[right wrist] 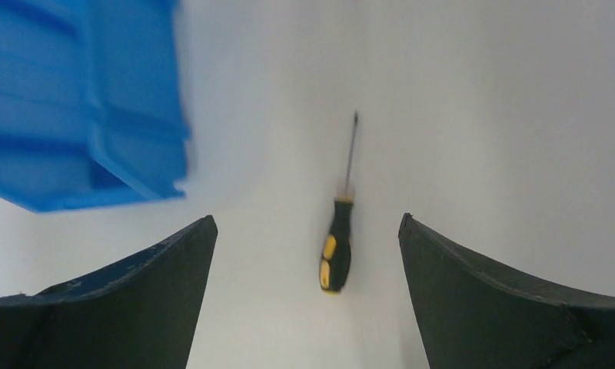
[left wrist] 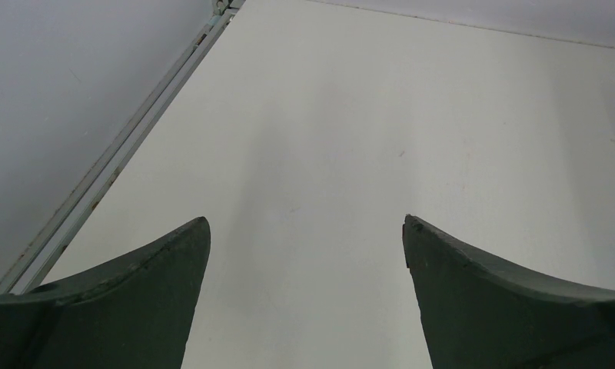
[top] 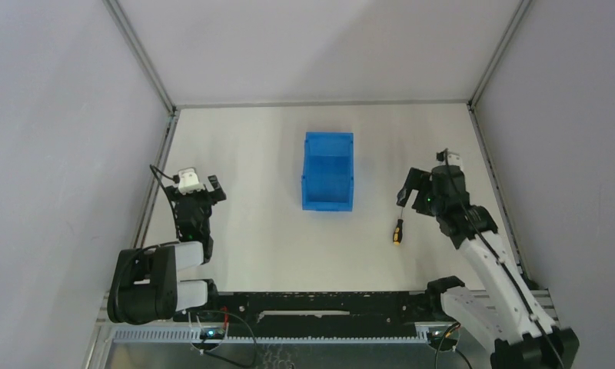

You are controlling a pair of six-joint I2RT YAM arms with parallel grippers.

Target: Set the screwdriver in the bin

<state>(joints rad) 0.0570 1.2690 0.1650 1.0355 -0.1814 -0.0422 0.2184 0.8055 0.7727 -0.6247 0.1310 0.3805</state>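
The screwdriver (top: 397,231) lies flat on the white table (top: 250,154), to the right of the bin (top: 327,201) and a little nearer the arm bases than the bin's near wall, apart from it. Its black and yellow handle points toward the near edge and its thin dark shaft points away, roughly parallel to the bin's long side.

Just beyond the handle, over the shaft end, sits the right gripper (right wrist: 306,223), also to the right of the bin. Its jaws are spread wide and hold nothing. In the right wrist view the screwdriver lies on the table between the two dark fingers (right wrist: 135,300), touching neither, and a blurred corner of the blue bin shows at upper left.

The left gripper (left wrist: 306,223) is well off to the left of the bin, about level with its near half. It too is spread wide and empty, with only bare table between its fingers.

The bin stands upright, open side up, its long axis running away from the arms.
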